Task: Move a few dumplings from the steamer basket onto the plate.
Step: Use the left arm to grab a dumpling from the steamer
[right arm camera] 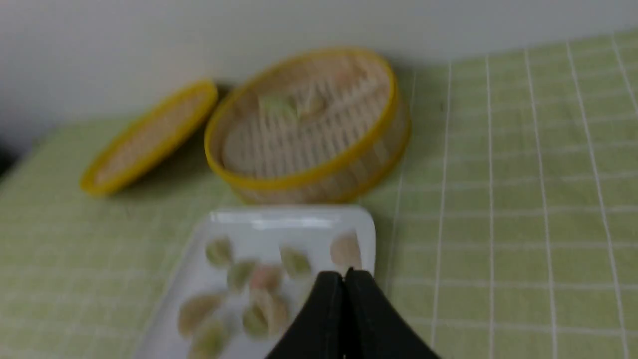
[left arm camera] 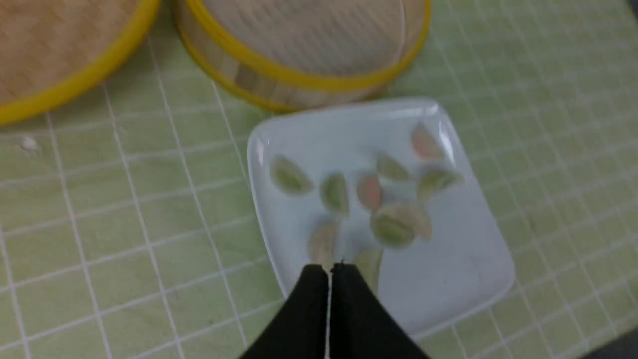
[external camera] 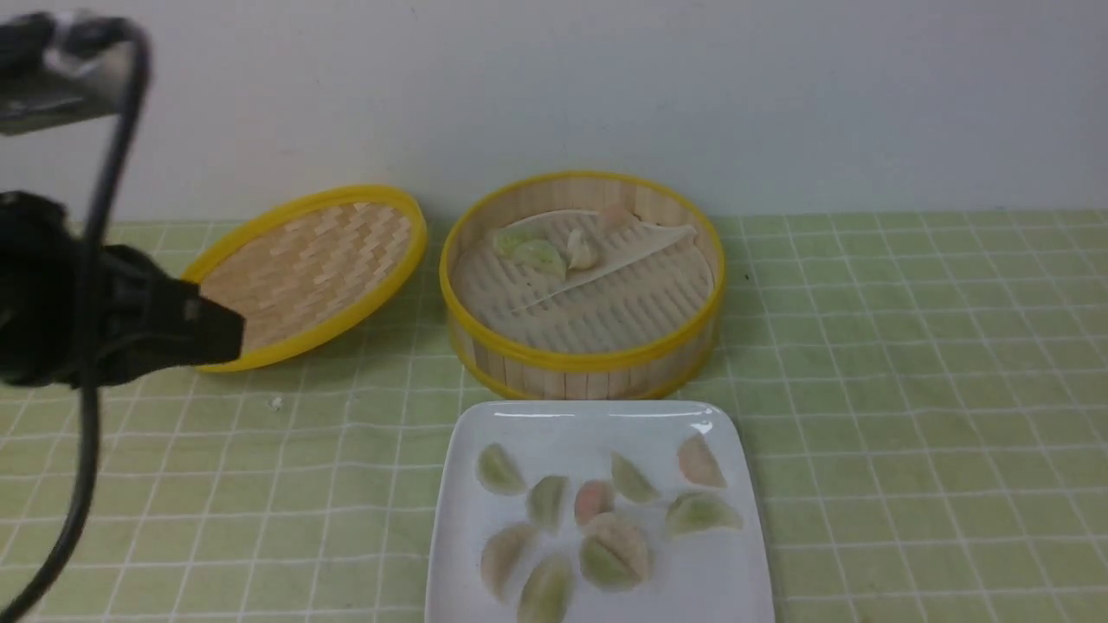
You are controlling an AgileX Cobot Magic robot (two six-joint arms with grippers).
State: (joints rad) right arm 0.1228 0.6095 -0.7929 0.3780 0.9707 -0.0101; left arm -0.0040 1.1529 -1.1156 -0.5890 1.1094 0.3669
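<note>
The bamboo steamer basket stands at the middle back, with a few dumplings on its liner at the far side. Just in front lies the white square plate, carrying several dumplings in green, pink and pale tones. My left gripper hangs at the left, level with the basket lid, shut and empty. In the left wrist view the left gripper shows pressed together above the plate. In the right wrist view my right gripper is also shut with nothing in it, over the plate's right side.
The shallow woven lid leans at the back left beside the basket. A green checked cloth covers the table, and a pale wall stands right behind the basket. A black cable hangs down at the far left.
</note>
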